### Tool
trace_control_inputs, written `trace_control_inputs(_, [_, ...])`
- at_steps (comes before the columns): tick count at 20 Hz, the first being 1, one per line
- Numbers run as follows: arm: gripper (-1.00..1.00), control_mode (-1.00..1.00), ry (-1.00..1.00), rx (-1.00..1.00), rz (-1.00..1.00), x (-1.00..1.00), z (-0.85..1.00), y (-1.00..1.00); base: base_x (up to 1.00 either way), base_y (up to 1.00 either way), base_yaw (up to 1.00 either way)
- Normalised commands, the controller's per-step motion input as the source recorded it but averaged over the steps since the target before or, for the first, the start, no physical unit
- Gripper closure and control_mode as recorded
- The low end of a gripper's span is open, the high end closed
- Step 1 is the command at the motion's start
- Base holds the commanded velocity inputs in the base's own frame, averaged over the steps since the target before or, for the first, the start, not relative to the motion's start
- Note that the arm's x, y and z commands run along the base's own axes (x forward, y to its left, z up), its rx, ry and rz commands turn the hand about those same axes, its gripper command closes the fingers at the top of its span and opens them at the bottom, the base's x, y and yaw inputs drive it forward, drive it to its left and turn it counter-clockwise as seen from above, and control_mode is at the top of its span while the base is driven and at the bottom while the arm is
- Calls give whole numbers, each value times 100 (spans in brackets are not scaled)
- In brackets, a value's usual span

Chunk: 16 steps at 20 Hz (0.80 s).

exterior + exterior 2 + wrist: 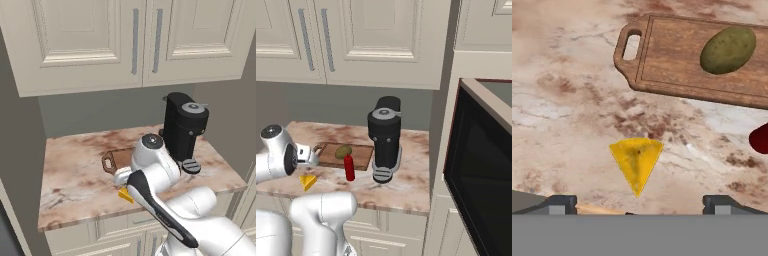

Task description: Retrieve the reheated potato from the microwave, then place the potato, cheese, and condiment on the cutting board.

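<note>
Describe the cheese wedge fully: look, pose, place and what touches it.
The cheese is a small bright yellow triangular wedge with a matte, faintly mottled top. It lies flat on the marbled counter, off the cutting board, near the board's handle end and toward the counter's front edge. In the hand view its point aims toward the gripper, whose jaws stand wide apart just short of it. Only the counter touches it; the potato lies on the board.

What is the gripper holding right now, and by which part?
Nothing. The gripper is open above the cheese, which lies free on the counter, its fingertips spread wide and clear of it.
</note>
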Motion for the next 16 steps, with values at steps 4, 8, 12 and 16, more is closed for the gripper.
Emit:
trace_control_inputs(4, [-100,-100,-1,0,16,-44,0,6,0,0,0])
trace_control_inputs(8, [-100,-100,-1,0,5,-21,0,16,0,0,0])
trace_control_inputs(12, [-100,-100,0,0,0,0,0,9,0,0,0])
trace_control_inputs(16, [-100,-100,0,0,-5,2,-2,0,0,0,0])
